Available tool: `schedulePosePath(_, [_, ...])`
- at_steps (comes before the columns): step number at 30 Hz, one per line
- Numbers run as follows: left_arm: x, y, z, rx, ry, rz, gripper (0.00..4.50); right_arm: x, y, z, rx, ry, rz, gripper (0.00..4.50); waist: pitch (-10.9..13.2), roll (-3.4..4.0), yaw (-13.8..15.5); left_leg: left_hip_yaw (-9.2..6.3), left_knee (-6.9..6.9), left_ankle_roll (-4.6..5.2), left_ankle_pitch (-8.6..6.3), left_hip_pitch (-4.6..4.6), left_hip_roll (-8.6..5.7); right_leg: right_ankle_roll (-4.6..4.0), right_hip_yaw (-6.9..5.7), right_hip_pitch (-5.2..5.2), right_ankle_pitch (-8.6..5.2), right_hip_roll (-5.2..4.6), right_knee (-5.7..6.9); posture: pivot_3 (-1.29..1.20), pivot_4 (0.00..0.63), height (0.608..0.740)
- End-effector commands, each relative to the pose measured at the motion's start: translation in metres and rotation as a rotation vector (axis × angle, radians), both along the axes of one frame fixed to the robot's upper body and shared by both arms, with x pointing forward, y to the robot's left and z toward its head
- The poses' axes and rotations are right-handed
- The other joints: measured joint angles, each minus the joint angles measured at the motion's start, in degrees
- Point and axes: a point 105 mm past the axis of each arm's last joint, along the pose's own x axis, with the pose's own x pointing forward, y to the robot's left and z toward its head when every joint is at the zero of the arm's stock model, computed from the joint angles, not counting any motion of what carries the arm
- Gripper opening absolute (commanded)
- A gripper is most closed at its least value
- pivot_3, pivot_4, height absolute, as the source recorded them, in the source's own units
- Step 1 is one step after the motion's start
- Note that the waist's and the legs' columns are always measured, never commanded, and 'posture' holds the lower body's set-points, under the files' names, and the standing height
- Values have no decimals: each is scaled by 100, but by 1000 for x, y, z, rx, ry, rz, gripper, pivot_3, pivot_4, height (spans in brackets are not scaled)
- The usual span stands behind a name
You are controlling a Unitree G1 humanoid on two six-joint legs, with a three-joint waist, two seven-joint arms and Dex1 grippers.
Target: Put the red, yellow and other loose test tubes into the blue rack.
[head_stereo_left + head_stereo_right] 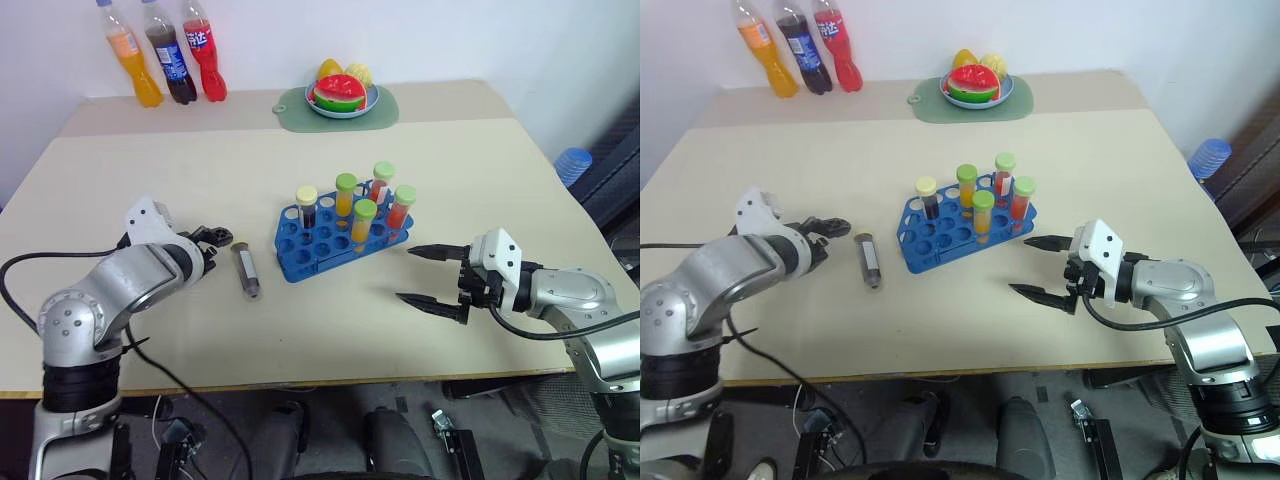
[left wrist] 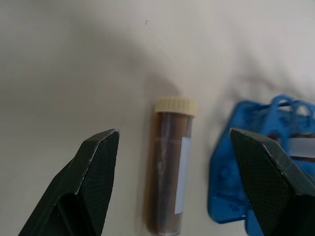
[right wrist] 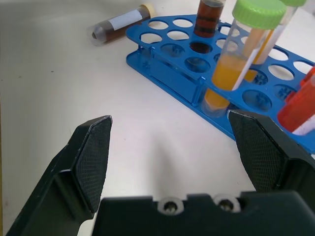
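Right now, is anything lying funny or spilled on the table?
Nothing is spilled. One brown test tube lies flat on the table beside the blue rack, while five other tubes stand upright in it. The open left gripper is right by the lying tube.

**Rack at centre, one tube loose to its left**

The rack [image 1: 335, 238] stands near the middle of the tabletop [image 1: 300, 330], with five capped tubes [image 1: 363, 222] upright in its holes, most of them toward its right end. Just left of the rack a loose test tube [image 1: 246, 271] lies flat on the tabletop, apart from the rack. The left end effector [image 1: 215, 238] sits just left of that tube. The right end effector [image 1: 432, 277] hangs right of the rack, its fingertips close to it. At the far edge, three bottles [image 1: 165, 55] stand at the left corner, and a plate of fruit [image 1: 342, 92] rests on a mat [image 1: 292, 112] behind the rack.
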Motion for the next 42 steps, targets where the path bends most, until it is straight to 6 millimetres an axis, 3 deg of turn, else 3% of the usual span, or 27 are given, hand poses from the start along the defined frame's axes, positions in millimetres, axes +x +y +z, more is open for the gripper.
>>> schedulePosePath(1, [8,-9,-2,12,82,-2,3696,-1,4,15,21,-60,11,4160,0,-4,26,-1,2,0,0,-1,0,1,-1,0,0,0,1,0,150,740])
schedulePosePath(9, [24,-19,-21,116,280,-95,3696,-5,9,17,30,-65,-1,4160,1,-16,156,2,6,-23,14,-2,-6,7,4,-6,3,-1,4,0,150,740])
schedulePosePath(12, [28,-15,-29,177,337,-136,2826,-5,9,18,33,-70,-11,4234,3,-23,150,2,7,-23,14,-3,-12,10,4,-11,4,-5,3,0,150,740])
schedulePosePath(16, [33,-15,-31,221,356,-193,828,-5,7,18,39,-75,-36,4234,2,-25,147,1,8,-23,14,-3,-13,11,5,-18,4,-7,9,0,150,740])
schedulePosePath(17, [35,-16,-28,228,330,-225,710,-5,7,18,42,-79,-48,4234,1,-25,146,1,9,-23,14,-3,-13,11,5,-19,4,-7,10,0,150,740])
schedulePosePath(19, [38,-17,-20,255,255,-289,710,-5,6,17,46,-86,-63,4234,1,-26,142,1,8,-23,14,-2,-13,11,4,-20,4,-6,10,0,150,740])
schedulePosePath(22, [35,-28,-4,140,112,-443,710,-6,6,16,62,-93,-90,4234,3,-27,129,2,6,-23,14,-7,-13,10,5,-25,4,-3,12,0,150,740])
schedulePosePath(24, [29,-38,27,133,-127,-594,710,-8,6,15,73,-96,-110,4234,3,-28,119,3,7,-25,16,-20,-14,10,6,-28,4,1,15,0,150,740])
schedulePosePath(25, [15,-49,59,40,-333,-730,710,-9,6,14,84,-99,-125,4234,4,-29,109,4,8,-27,17,-33,-14,10,6,-37,4,4,16,0,150,740])
schedulePosePath(26, [-2,-51,78,21,-469,-847,710,-9,6,13,96,-104,-143,4234,4,-29,93,5,9,-31,21,-47,-13,9,6,-51,4,7,18,0,150,740])
schedulePosePath(28, [-25,-54,97,61,-719,-1053,710,-9,7,11,122,-109,-173,4234,3,-28,-6,13,7,-40,26,-88,-10,7,11,-97,4,11,24,0,150,740])
schedulePosePath(31, [-40,-55,89,113,-912,-1323,710,-6,10,10,154,-115,-206,4234,-21,23,-39,42,-13,-41,27,-77,-3,2,23,-95,3,-4,16,0,150,740])
schedulePosePath(37, [10,-85,72,93,-1021,-1348,710,-13,13,5,171,-138,-269,4234,-11,8,155,58,13,1,10,-63,37,-28,-13,-30,-2,-7,-27,0,150,740])
schedulePosePath(42, [42,-112,55,184,-1111,-1303,710,-17,10,4,185,-154,-331,4234,-6,-7,119,66,16,-9,18,-90,26,16,-11,-60,21,-11,-28,0,150,740])
